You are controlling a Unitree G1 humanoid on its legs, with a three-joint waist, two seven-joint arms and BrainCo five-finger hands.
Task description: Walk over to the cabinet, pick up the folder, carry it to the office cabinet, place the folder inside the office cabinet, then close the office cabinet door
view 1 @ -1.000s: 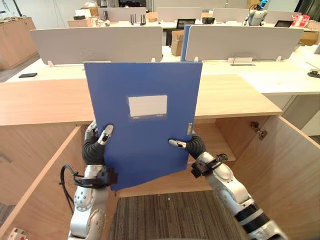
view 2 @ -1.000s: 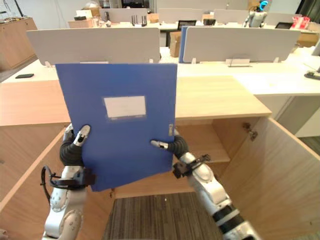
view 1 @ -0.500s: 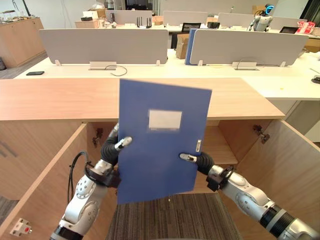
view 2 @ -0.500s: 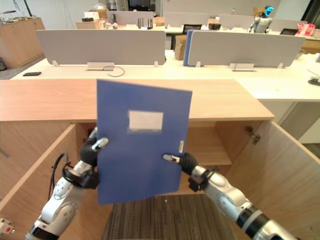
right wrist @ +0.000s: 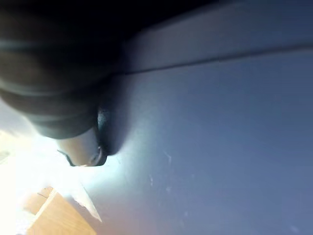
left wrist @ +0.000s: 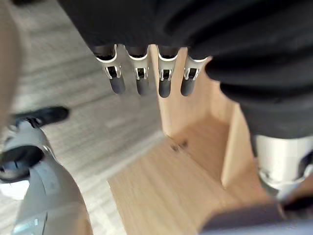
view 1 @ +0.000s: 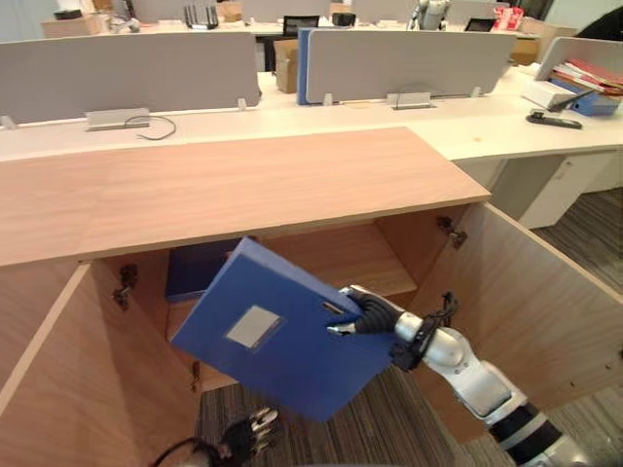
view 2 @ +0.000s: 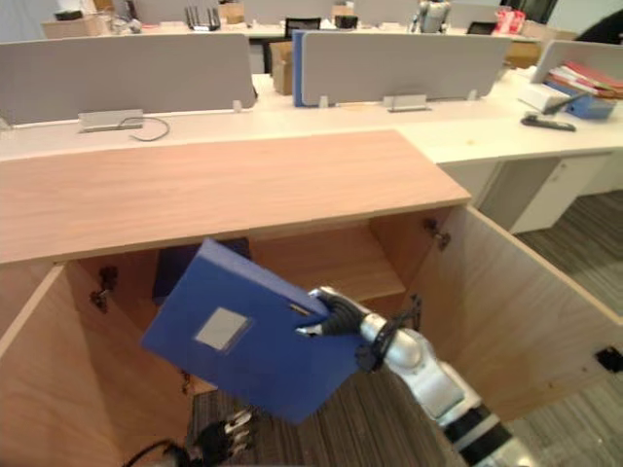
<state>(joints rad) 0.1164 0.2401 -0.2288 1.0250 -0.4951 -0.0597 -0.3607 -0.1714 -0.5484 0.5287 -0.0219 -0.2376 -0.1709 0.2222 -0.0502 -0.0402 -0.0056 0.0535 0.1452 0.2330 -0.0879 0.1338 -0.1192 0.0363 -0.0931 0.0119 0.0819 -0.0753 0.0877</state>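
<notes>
1. The folder (view 1: 277,345) hangs tilted in front of the open office cabinet (view 1: 243,185), at about 6 o'clock from its opening. One corner dips toward the carpet (view 1: 399,413), and the folder is not yet inside.
2. The right hand (view 1: 362,313) pinches the folder's 3 o'clock edge, with the thumb on the labelled face and the fingers curled behind. The left hand (view 1: 248,435) sits low at 7 o'clock and holds nothing; its fingers (left wrist: 141,78) are straight in its wrist view.
3. The folder looks stiff, because it stays flat with no sag although it is held by one edge only. It is probably light to moderate in weight.
4. Its smooth face (right wrist: 220,147) looks slippery. A one-sided pinch leaves a long lever, so the folder may swing or slide. A hold at the middle of an edge, or one hand on each side, would likely steady it.
5. The folder is a plain matte-blue rectangle, box-like and thin, with a pale label (view 1: 251,327) on its face.
6. The cabinet is light wood-grain board with a flat top. Both doors are swung open: the right door (view 1: 545,311) at 3 o'clock and the left door (view 1: 49,389) at 9 o'clock.
7. Inside is a shelf (view 1: 341,255). A second blue folder (view 1: 195,272) sits at 10 o'clock from the held one.
</notes>
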